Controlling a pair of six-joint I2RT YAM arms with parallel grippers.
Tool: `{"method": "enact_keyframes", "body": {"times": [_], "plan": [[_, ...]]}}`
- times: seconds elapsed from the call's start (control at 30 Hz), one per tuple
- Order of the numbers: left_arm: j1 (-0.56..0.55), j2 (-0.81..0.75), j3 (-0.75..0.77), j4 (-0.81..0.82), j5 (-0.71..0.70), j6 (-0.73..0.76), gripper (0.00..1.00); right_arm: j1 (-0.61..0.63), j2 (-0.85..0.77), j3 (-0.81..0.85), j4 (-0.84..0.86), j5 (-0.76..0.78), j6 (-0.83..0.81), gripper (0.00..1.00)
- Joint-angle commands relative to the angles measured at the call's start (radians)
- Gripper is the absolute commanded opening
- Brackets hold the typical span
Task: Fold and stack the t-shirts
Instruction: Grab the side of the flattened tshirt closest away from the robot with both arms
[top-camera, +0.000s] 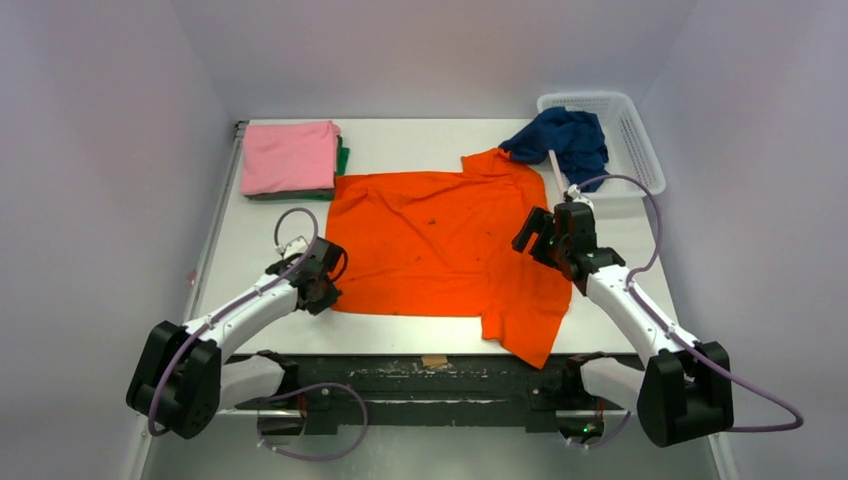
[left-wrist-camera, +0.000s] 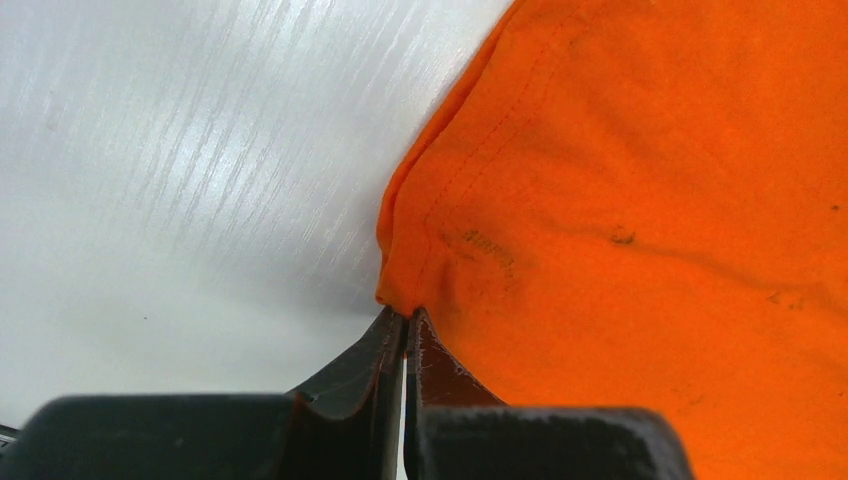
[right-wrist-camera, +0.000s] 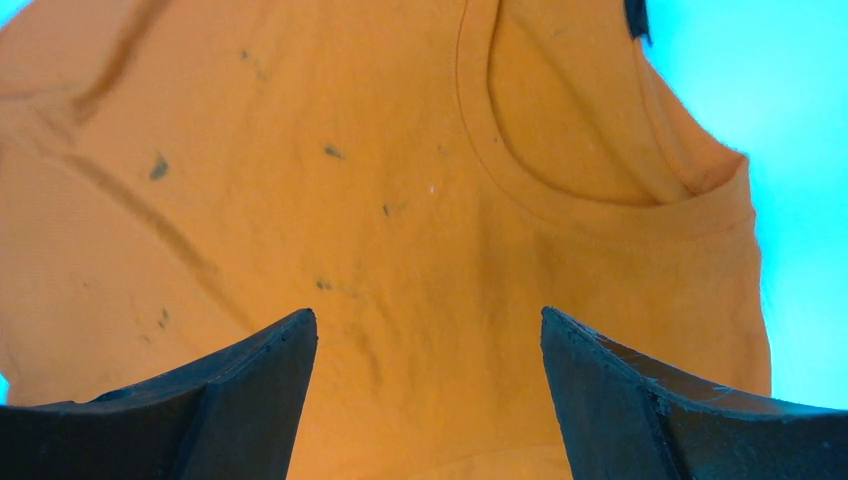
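Observation:
A bright orange t-shirt (top-camera: 440, 240) with small dark specks lies spread flat in the middle of the table. At its near left corner, my left gripper (top-camera: 328, 290) is shut on the shirt; in the left wrist view the gripper (left-wrist-camera: 408, 312) pinches the hem corner of the orange cloth (left-wrist-camera: 620, 200) at its very tip. My right gripper (top-camera: 530, 238) hovers open over the shirt's right side. The right wrist view shows that gripper (right-wrist-camera: 428, 318) spread wide above the orange fabric (right-wrist-camera: 350, 200), just below the collar (right-wrist-camera: 560, 190), with nothing between its fingers.
A folded pink t-shirt (top-camera: 290, 157) lies on a dark green one (top-camera: 342, 160) at the back left. A navy blue t-shirt (top-camera: 570, 140) hangs out of the white mesh basket (top-camera: 635, 120) at the back right. One orange sleeve (top-camera: 530, 340) reaches the table's near edge.

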Motion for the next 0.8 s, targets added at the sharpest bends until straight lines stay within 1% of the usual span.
{"method": "enact_keyframes", "body": {"times": [0.0, 0.1, 0.2, 0.4, 0.57, 0.67, 0.77], "plan": [[0.016, -0.033, 0.066, 0.028, -0.057, 0.067, 0.0, 0.116, -0.016, 0.068, -0.16, 0.095, -0.001, 0.81], [0.071, -0.038, 0.076, 0.053, -0.046, 0.11, 0.0, 0.25, 0.008, 0.11, -0.291, 0.152, 0.001, 0.78], [0.122, -0.037, 0.075, 0.07, -0.028, 0.14, 0.0, 0.376, 0.002, 0.105, -0.41, 0.19, 0.019, 0.75], [0.149, -0.036, 0.062, 0.084, -0.01, 0.159, 0.0, 0.587, -0.009, 0.042, -0.599, 0.115, 0.048, 0.67], [0.153, -0.039, 0.056, 0.088, 0.0, 0.159, 0.0, 0.675, -0.036, -0.027, -0.611, 0.029, 0.083, 0.57], [0.153, -0.038, 0.051, 0.089, 0.004, 0.156, 0.0, 0.681, -0.018, -0.057, -0.588, 0.039, 0.106, 0.54], [0.152, -0.039, 0.048, 0.093, 0.017, 0.156, 0.0, 0.681, 0.042, -0.072, -0.529, 0.054, 0.121, 0.53]]}}
